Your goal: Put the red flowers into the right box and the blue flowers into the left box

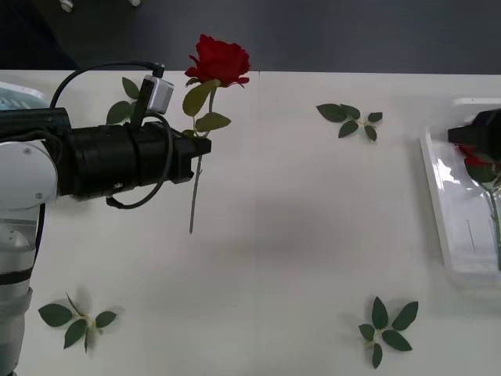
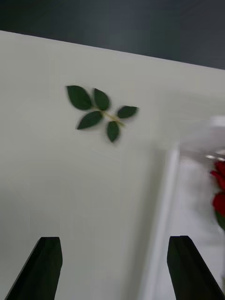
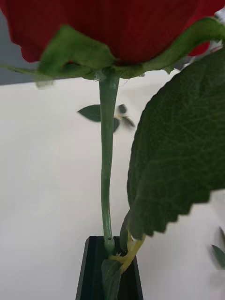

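While the left gripper [image 1: 205,146] is held above the far left part of the white table [image 1: 282,235], a red rose [image 1: 221,60] is clamped by its stem between the closed black fingers. The rose's long axis is seen in the front view running from far to near: the bloom points toward the far edge of the table and the bare stem end [image 1: 192,227] points toward the near side, with a slight lean to the left at its tip. Leaves on the stem are spread just beside the gripper, on its far side. In the left wrist view the stem [image 3: 107,159] is seen rising straight out of the pinched fingers [image 3: 89,272] to the bloom [image 3: 117,28], with a large serrated leaf [image 3: 183,154] beside it.

At the right edge of the table the right box [image 1: 458,211] is seen, with a red bloom [image 1: 474,163] and green stems lying inside it toward its far end. The right gripper [image 2: 115,262] is held over the left rim of that box [image 2: 161,220]; its black fingers [image 2: 44,267] are spread wide apart and nothing is held between them. Red petals [image 2: 220,187] are seen in the box beside it.

Four loose leaf sprigs are scattered on the table: one far right of centre [image 1: 351,119], one near right [image 1: 387,327], one near left [image 1: 77,321], and one behind the left arm [image 1: 127,102].
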`<act>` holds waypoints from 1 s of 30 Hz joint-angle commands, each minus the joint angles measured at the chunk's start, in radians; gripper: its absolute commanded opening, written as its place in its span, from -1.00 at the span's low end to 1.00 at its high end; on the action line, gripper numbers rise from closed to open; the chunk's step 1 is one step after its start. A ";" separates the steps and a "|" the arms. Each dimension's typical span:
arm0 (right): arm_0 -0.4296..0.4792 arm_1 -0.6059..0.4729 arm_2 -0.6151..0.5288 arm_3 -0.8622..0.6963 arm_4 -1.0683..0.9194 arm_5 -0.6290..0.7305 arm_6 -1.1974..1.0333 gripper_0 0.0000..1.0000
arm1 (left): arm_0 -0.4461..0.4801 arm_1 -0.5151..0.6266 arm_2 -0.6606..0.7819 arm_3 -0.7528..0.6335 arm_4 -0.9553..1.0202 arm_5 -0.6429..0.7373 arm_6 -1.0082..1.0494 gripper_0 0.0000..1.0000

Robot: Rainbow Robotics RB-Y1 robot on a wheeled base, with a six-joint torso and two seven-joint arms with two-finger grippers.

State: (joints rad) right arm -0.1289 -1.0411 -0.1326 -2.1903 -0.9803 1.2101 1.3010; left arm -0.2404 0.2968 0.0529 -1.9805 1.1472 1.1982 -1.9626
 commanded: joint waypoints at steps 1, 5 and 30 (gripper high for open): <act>-0.052 0.056 0.123 -0.085 0.043 -0.110 0.035 0.32 | 0.010 -0.001 0.012 -0.032 0.135 0.003 -0.131 -1.00; -0.057 0.093 0.303 -0.091 0.118 -0.339 0.041 0.31 | 0.024 -0.002 0.019 -0.032 0.258 0.004 -0.271 -1.00; -0.071 0.116 1.015 0.009 0.477 -1.067 0.044 0.31 | 0.018 -0.254 0.265 0.180 0.786 0.393 -0.660 -1.00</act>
State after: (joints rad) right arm -0.1528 -0.9623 0.8664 -2.2017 -0.5318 0.1838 1.3011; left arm -0.2176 0.0417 0.3311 -1.7963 1.9064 1.5856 -2.5723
